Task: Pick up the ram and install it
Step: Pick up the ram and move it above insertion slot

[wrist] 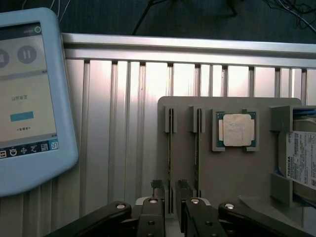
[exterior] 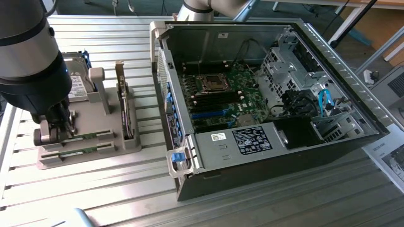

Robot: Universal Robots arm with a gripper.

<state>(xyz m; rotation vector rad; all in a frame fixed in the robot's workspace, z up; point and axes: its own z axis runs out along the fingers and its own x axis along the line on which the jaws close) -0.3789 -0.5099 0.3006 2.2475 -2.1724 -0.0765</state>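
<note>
Two sticks stand edge-up in the grey holder (wrist: 232,170): the ram (wrist: 170,148) in the outermost slot, its twin (wrist: 198,148) beside the processor (wrist: 238,129). Bare ribbed worktop (exterior: 107,198) lies between holder and open computer case (exterior: 334,80). Arm (exterior: 25,52) points straight down. Hand (wrist: 170,191) released, fingers (wrist: 158,192) either side of the ram, slight gaps showing.

Silver arm (exterior: 22,23), black joint (exterior: 31,90), black tool (wrist: 170,195) with silver screws (wrist: 195,201)
</note>
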